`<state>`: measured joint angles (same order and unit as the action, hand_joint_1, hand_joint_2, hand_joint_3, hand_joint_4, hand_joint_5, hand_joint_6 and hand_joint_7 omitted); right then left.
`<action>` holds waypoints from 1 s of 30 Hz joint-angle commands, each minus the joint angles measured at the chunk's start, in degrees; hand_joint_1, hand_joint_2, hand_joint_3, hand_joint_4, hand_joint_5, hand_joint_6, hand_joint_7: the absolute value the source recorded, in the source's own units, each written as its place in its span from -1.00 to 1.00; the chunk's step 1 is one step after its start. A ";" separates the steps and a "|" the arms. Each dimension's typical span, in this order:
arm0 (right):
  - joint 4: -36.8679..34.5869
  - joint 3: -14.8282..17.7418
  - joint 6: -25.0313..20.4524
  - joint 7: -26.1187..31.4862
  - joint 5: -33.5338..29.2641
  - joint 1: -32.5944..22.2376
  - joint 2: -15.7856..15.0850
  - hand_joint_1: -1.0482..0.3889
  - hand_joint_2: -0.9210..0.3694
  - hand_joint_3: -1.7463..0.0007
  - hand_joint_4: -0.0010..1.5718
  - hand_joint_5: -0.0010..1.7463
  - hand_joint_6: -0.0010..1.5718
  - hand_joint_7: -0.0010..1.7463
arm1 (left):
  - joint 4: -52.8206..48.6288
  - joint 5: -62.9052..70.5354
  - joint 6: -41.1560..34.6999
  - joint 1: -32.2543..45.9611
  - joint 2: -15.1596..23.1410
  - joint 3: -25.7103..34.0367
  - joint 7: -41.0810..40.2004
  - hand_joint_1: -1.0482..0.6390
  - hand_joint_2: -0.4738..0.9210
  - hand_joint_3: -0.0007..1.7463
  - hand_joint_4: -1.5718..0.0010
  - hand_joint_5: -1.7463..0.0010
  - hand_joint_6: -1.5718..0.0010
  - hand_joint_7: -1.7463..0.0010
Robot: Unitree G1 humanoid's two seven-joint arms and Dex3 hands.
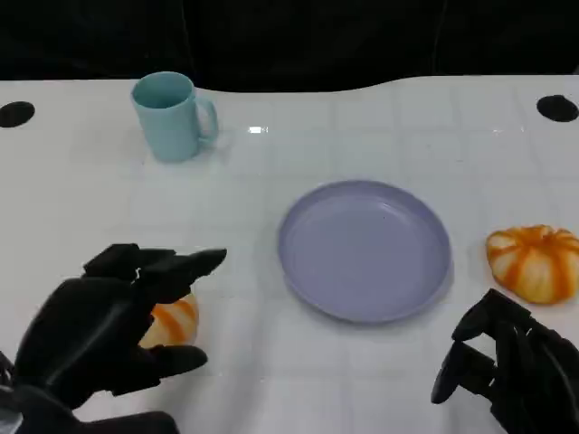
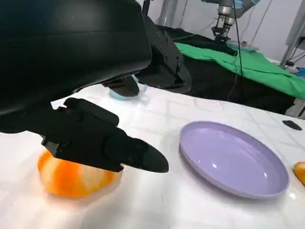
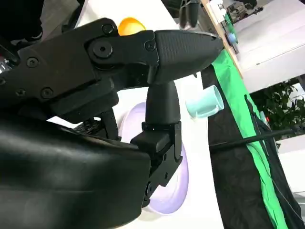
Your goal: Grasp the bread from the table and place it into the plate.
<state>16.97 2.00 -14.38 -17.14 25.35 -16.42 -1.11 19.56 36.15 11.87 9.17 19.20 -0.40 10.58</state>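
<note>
An orange-and-white bread roll [image 1: 174, 322] lies on the white table at the lower left. My left hand [image 1: 113, 325] hovers over it, fingers spread above and thumb below, with the roll between them but no firm grip visible. The left wrist view shows the same roll [image 2: 71, 179] resting on the table under my fingers [image 2: 109, 150]. The lilac plate [image 1: 364, 250] sits empty in the middle, to the right of the roll, and is seen again in the left wrist view [image 2: 233, 162]. My right hand [image 1: 507, 366] is low at the lower right, holding nothing.
A second orange roll [image 1: 534, 262] lies right of the plate, just beyond my right hand. A light blue mug [image 1: 172, 116] stands at the back left. The table's far edge meets a dark backdrop.
</note>
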 commanded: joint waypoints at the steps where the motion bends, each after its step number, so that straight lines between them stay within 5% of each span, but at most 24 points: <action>1: 0.69 0.34 -0.03 0.09 0.13 -0.25 -0.62 -0.28 -1.00 0.52 -0.21 1.00 -0.36 0.84 | 3.16 6.02 -4.43 -0.20 2.62 -1.22 2.19 -0.22 0.96 -0.99 0.99 0.51 0.58 1.00; 16: 1.43 0.64 -1.20 0.22 0.59 -0.44 -0.76 -0.29 -1.00 0.53 -0.22 1.00 -0.38 0.86 | 6.16 17.80 -14.84 -5.66 7.84 -6.65 15.78 -0.14 0.85 -1.00 0.99 0.81 0.66 1.00; 30: 1.12 0.68 -0.53 -0.15 0.43 -0.61 -0.62 -0.29 -1.00 0.53 -0.21 1.00 -0.38 0.86 | -11.87 21.17 -17.47 -15.79 7.70 -14.02 14.47 -0.21 0.84 -1.00 1.00 0.86 0.79 1.00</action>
<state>17.42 2.23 -15.27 -17.39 25.42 -16.86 -1.37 11.24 56.77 -5.11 -5.08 26.52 -13.46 26.82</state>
